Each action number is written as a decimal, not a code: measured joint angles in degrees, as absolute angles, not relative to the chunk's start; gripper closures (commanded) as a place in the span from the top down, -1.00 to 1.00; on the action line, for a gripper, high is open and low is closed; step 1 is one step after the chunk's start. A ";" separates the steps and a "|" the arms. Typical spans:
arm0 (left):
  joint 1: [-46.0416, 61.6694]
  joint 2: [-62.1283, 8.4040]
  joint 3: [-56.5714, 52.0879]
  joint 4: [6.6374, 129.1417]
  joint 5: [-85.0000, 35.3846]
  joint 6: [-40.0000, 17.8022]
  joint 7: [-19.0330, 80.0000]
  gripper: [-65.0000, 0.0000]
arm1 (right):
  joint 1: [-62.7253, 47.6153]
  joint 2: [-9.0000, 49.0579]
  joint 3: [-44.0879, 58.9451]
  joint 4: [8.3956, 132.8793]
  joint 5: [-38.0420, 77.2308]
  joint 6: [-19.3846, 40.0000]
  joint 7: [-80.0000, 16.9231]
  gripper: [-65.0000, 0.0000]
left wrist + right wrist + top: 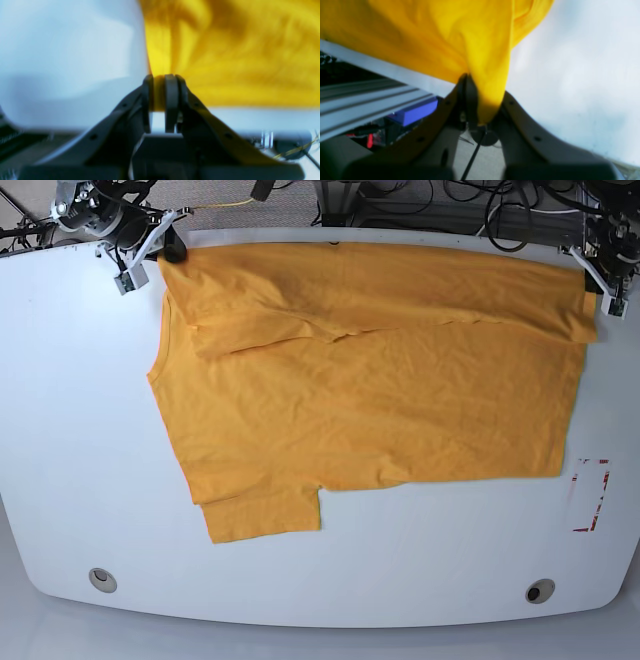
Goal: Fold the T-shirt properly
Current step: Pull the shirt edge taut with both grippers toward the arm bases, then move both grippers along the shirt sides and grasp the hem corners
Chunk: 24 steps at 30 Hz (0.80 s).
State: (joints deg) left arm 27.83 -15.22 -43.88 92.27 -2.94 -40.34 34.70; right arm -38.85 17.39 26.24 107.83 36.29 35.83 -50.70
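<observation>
The orange-yellow T-shirt [370,400] lies spread on the white table [60,430], its far strip folded over toward the front, one sleeve at the front left. No print or label shows. My right gripper [165,242] is at the shirt's far left corner, shut on the cloth [432,37]; the right wrist view shows the gripper [482,100] pinching a fold. My left gripper [600,275] is at the far right corner. The left wrist view, blurred, shows it [163,80] shut on the shirt's edge [237,62].
A red-marked rectangle [590,495] is on the table at the right. Two round holes [101,579] [539,590] sit near the front edge. Cables [420,200] lie beyond the far edge. A blue block [416,112] and an aluminium rail [357,100] are below the table edge.
</observation>
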 measured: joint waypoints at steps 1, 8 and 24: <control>28.58 -14.98 -43.99 92.51 -2.46 -40.29 34.92 -0.56 | -38.92 17.72 26.24 107.81 36.25 35.86 -50.92 -0.70; 28.42 -14.61 -44.88 92.95 -2.90 -39.97 34.61 0.09 | -38.59 18.09 27.09 107.81 36.45 35.81 -50.83 0.29; 25.21 -15.11 -50.19 102.02 -16.38 -40.34 47.72 0.04 | -30.24 16.19 36.03 113.14 36.27 35.75 -51.07 0.33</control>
State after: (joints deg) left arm 25.21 -15.11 -50.19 102.02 -16.38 -40.34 47.72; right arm -30.24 16.19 36.03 113.14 36.27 35.75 -51.07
